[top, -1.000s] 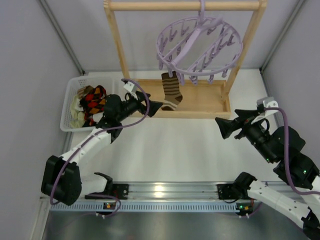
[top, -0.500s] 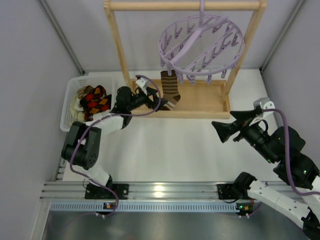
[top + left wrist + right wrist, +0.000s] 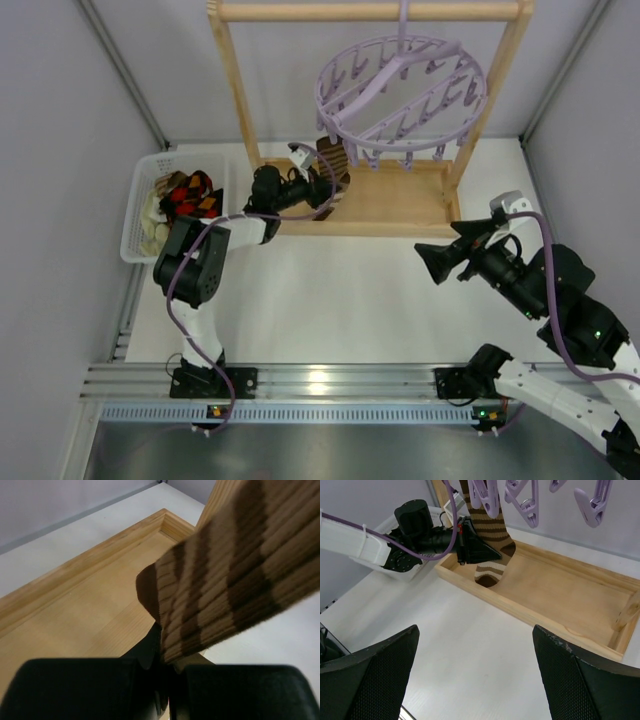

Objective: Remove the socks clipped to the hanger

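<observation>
Left hand pinched on one striped sock clipped to hanger; right hand wide open, empty.

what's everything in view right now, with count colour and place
table: one, white, underneath
rack: one, light wood, table's back
hanger: one, lavender, on the rack's top bar
basket: one, white, far left
striped sock: one, brown and tan, hanging from the hanger
loose socks: several, black-orange and white, in the basket
left gripper: black, shut on the striped sock
right gripper: black, open, right of the rack
</observation>
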